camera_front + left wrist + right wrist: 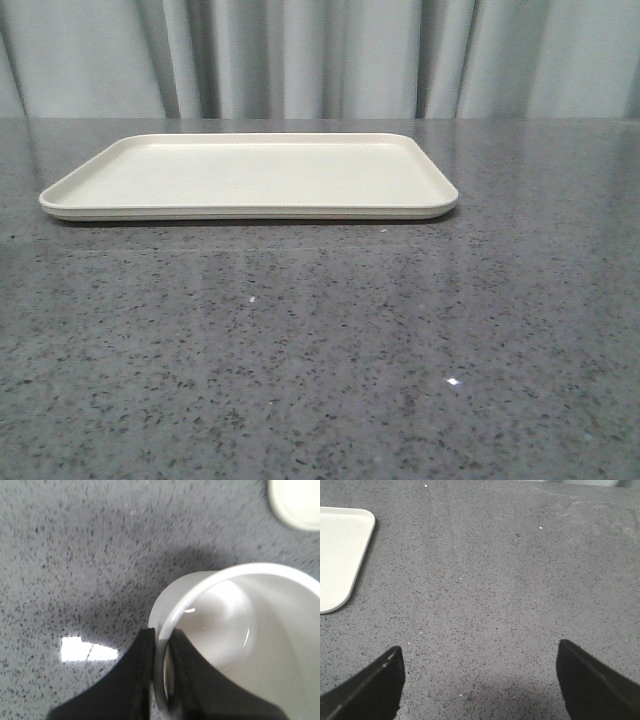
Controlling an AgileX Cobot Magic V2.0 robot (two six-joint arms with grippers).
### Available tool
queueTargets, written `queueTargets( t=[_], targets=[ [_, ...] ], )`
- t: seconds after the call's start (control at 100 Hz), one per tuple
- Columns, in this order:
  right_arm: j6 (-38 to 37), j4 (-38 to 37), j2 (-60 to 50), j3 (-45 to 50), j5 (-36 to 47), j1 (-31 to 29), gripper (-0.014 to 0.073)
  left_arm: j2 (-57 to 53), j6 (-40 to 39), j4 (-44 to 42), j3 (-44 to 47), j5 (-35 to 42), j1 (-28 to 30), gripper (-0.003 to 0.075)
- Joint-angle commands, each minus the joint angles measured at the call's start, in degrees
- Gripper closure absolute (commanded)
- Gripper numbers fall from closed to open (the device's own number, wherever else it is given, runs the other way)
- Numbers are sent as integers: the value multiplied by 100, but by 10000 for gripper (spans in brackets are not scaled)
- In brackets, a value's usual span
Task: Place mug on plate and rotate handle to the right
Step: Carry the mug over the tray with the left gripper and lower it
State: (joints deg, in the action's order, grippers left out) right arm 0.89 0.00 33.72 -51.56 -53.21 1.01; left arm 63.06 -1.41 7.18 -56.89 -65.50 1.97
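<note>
A polished, grey-speckled stone-look table (320, 350) carries a matt cream, plastic-looking plate (250, 205); the glossy white mug (240, 630) looks ceramic.

Cream plate (250, 175) on a dark grey table (320, 350) speckled black and white. Pale grey-green pleated curtain (320, 55) at twelve o'clock. White mug (240, 630), glossy inside. Black fingers (137, 680) on the left gripper (162, 675); right gripper (480, 680) black too.
</note>
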Motion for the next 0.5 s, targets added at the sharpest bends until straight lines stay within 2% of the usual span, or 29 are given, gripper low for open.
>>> queueTargets(
  t=[0.0,0.27,0.49],
  targets=[
    [31,0,69,-178,454,9,-22,-63,-7,351,-458,182,7,741],
    [31,0,82,-178,454,9,-22,197,-7,1008,-1600,283,-252,741],
    [31,0,82,-178,454,9,-22,1087,-185,1093,-2473,507,-1071,741]
  ],
)
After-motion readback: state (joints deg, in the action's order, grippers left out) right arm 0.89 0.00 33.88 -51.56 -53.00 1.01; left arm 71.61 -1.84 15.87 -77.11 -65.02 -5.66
